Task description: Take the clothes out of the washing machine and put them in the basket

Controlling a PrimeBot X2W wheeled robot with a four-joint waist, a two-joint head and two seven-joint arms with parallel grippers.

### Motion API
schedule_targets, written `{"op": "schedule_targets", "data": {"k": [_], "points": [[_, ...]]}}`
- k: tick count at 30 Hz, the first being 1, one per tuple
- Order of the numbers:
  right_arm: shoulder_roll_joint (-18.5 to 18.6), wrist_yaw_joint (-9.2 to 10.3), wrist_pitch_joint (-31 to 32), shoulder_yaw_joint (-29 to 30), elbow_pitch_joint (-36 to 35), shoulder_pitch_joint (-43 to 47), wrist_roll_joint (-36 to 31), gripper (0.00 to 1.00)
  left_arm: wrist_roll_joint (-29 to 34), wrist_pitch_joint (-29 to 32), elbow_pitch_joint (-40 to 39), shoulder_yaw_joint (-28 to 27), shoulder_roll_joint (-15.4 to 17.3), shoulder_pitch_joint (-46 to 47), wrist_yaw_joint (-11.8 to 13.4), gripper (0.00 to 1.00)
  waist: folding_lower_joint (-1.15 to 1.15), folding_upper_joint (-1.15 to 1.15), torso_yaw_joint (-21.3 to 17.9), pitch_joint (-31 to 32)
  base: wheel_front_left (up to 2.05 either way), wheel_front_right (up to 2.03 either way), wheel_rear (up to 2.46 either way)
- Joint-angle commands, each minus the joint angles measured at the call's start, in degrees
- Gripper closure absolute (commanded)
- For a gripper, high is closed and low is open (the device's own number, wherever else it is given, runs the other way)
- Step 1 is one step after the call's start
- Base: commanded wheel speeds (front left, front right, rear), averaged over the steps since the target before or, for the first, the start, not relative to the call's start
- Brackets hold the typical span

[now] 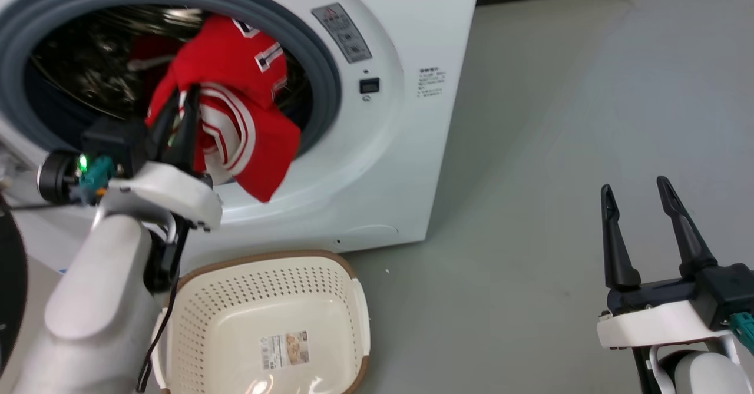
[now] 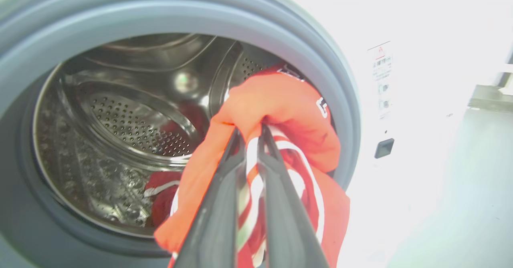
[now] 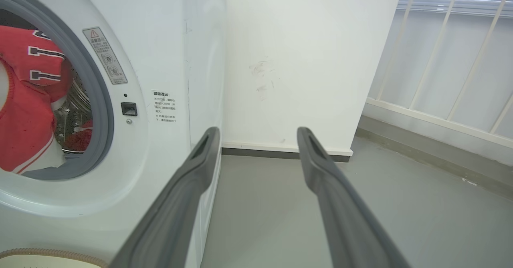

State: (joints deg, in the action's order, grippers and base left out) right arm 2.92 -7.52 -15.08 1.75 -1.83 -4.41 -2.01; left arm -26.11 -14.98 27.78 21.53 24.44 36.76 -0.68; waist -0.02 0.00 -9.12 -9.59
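Red top no. 1 [image 1: 235, 70]: pinched in left hand [image 1: 182, 102], at washer [image 1: 377, 164] mouth. Top no. 2 [image 2: 160, 196]: in drum [image 2: 132, 119]. Basket [image 1: 206, 311]: 0/2 in. Right hand [image 1: 635, 188]: wide.

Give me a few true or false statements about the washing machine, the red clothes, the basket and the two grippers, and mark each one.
1. The left gripper is shut on a red garment at the mouth of the washing machine. True.
2. The basket already holds a garment. False: no garment lies in it; its base shows a paper label.
3. The right gripper is open and holds nothing. True.
4. Nothing is left in the drum. False: a second red garment lies low in the drum.
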Motion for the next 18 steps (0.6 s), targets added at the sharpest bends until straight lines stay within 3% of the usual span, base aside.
{"op": "schedule_targets", "data": {"k": [1, 12, 18], "points": [[-0.06, 0.06, -0.14, 0.51, 0.11, 0.68, 0.18, 0.00, 0.67, -0.31, -2.73, -0.82, -0.41, -2.82, 0.46, 1.00, 0.02, 0.00, 2.03, 2.70, 0.00, 0.00, 0.00], [-0.06, 0.06, -0.13, 2.26, 0.81, 3.46, 0.24, 0.00, 4.28, -0.31, -18.55, -2.08, 0.31, -17.74, 1.67, 1.00, 0.02, 0.00, 4.99, 7.42, 0.00, 0.00, 0.00], [-0.06, 0.07, -0.14, 2.13, 0.99, 4.33, 0.22, 0.00, 4.34, 1.01, -21.85, -0.07, 1.72, -25.35, 1.09, 1.00, 0.02, 0.00, 5.64, 7.91, 0.00, 0.00, 0.00]]}}
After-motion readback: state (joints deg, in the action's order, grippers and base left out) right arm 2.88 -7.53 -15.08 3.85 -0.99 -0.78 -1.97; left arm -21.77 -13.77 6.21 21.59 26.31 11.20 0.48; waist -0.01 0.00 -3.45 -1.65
